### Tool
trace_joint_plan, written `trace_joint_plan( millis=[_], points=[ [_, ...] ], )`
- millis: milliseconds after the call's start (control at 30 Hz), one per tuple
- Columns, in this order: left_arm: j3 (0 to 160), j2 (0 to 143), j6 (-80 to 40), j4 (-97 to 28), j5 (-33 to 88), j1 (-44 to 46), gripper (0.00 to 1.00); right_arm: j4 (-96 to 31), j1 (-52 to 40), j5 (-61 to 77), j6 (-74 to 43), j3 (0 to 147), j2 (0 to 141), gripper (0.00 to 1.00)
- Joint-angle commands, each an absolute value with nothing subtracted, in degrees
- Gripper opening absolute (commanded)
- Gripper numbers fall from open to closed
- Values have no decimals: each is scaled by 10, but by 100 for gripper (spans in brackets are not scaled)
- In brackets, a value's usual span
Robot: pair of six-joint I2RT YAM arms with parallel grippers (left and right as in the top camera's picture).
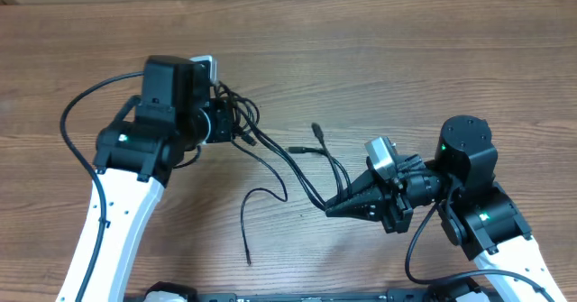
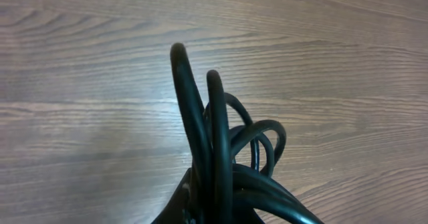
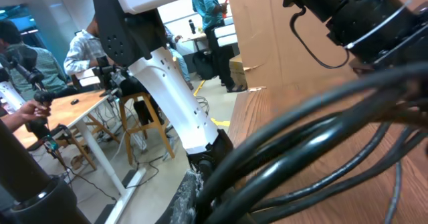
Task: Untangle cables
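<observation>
Cables [image 1: 270, 149] stretch across the middle of the wooden table [image 1: 406, 50], between the two arms; the left gripper [image 1: 224, 122] is clamped on a bunch of loops at their far left end; the right gripper [image 1: 332, 209] is pinched closed on several strands at the near right; one loose cord trails toward the near edge, lying on the wood.
</observation>
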State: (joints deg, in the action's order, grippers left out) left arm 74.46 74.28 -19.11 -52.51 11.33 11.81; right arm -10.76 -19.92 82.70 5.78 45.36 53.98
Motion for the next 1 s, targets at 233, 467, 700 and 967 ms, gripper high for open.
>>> trace_joint_plan(
  millis=[233,467,700,967],
  points=[
    [751,749,-103,-529,166,90,4,-202,-205,592,-79,457,529,93],
    [751,749,-69,-554,204,90,4,-235,-205,545,-92,457,529,100],
    [751,749,19,-557,302,94,4,-236,-205,549,-92,457,529,100],
    [751,749,189,-559,402,193,4,-235,-205,587,-92,457,529,100]
  ],
)
